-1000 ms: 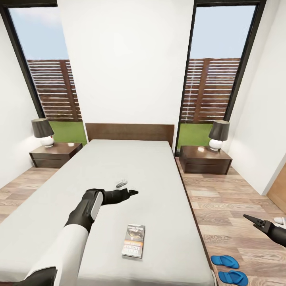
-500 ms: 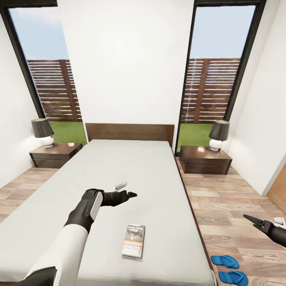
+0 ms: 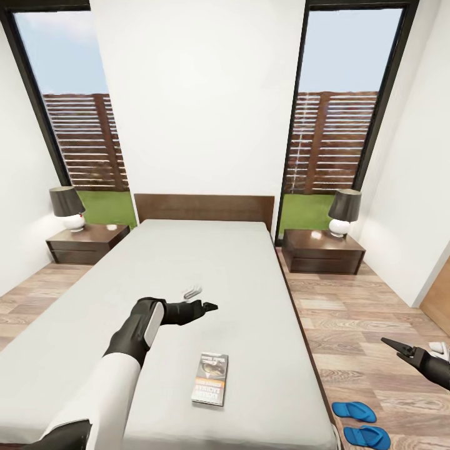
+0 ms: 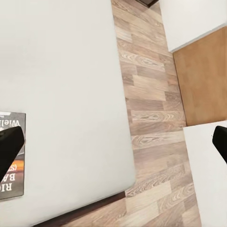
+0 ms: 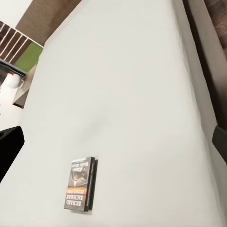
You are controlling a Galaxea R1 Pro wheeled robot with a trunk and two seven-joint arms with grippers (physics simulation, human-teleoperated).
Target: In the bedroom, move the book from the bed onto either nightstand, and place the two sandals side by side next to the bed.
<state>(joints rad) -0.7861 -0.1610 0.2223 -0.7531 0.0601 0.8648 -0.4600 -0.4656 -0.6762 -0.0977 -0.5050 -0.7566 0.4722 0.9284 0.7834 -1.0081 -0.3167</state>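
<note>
Your left pincer hovers over the middle of the bed, fingers spread, empty. The book lies flat on the mattress, nearer than that pincer, just right of it. One nightstand flanks the headboard at left, another at right. Both sandals lie side by side on the floor beside the bed's near right corner. Your right pincer hangs above the floor; it is open.

Book flat on grey bed; dark headboard far end.
</note>
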